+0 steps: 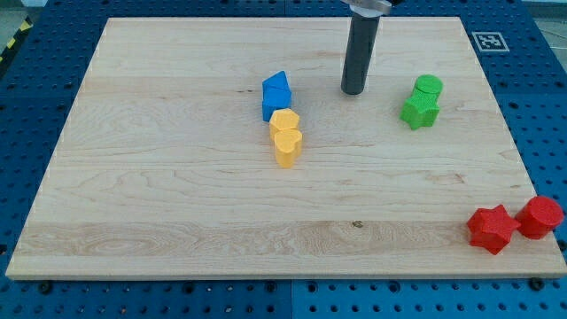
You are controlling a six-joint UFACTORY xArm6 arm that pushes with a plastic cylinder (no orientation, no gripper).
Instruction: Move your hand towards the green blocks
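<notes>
Two green blocks stand touching at the view's right: a green cylinder [429, 87] and, just below it, a green star [419, 111]. My tip [353, 90] rests on the board to the left of them, about level with the green cylinder, with a clear gap between. A blue block [276, 94] lies to the left of my tip. A yellow hexagon [283, 121] and a yellow heart [288, 146] sit just below the blue block in a touching column.
A red star [492, 229] and a red cylinder [539, 216] sit at the board's bottom right corner. The wooden board [159, 177] lies on a blue perforated table. A fiducial marker [486, 41] is at the top right corner.
</notes>
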